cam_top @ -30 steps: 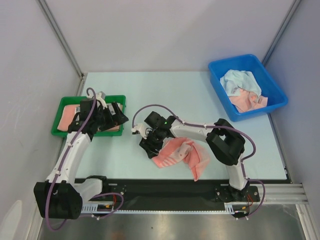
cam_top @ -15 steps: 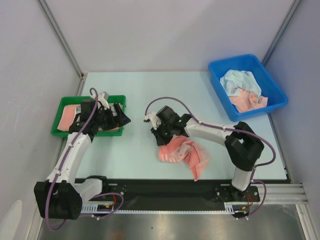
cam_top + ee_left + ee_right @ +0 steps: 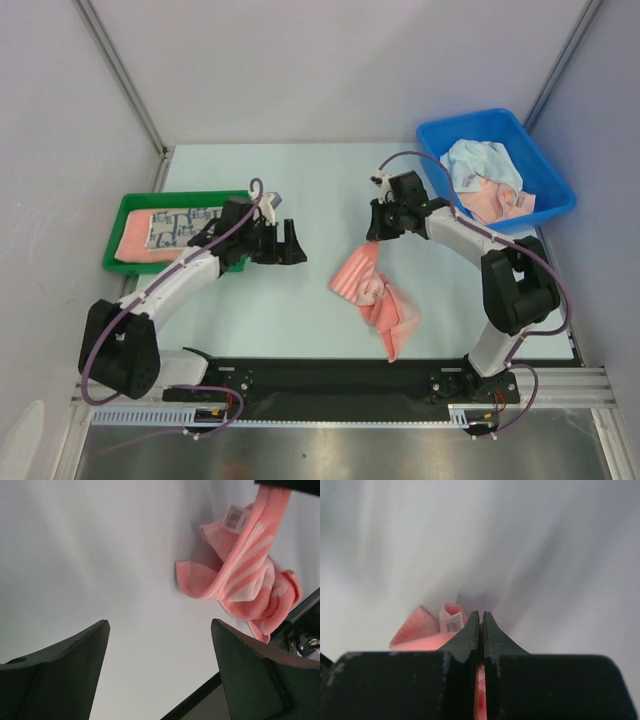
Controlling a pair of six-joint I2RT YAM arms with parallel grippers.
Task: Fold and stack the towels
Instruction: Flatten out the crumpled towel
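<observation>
Pale green table (image 3: 300, 180) boxed by grey walls. On its left edge, a green tray (image 3: 112, 266) with a salmon towel (image 3: 132, 240) and a patterned towel (image 3: 188, 224) lying flat inside. At the far right corner, a blue bin (image 3: 437, 170) with a crumpled white towel (image 3: 480, 165) and a pink towel (image 3: 487, 205). Near the middle, a striped salmon towel (image 3: 372, 292): lower part bunched on the table, one tagged corner raised toward the far side.

Right gripper (image 3: 380, 230): pinched fully shut on that raised corner, pink cloth between the fingers in the wrist view. Left gripper (image 3: 288, 247): spread wide, holding nothing, aimed at the striped towel from just right of the tray.

Step in hand, by the look of it: opening the towel out flat before any fold. To do it well:
- Hold the pinch firm and lift until the bunched part unrolls.
- Bring the open left gripper to a free corner on the same edge, not the rumpled middle.
- Close on a single layer only.
- Draw the two corners apart and lay the cloth down smooth.

Right arm: stretched far forward and inward from the near right edge. Left arm: reaching low and diagonally over the tray's near right corner.
</observation>
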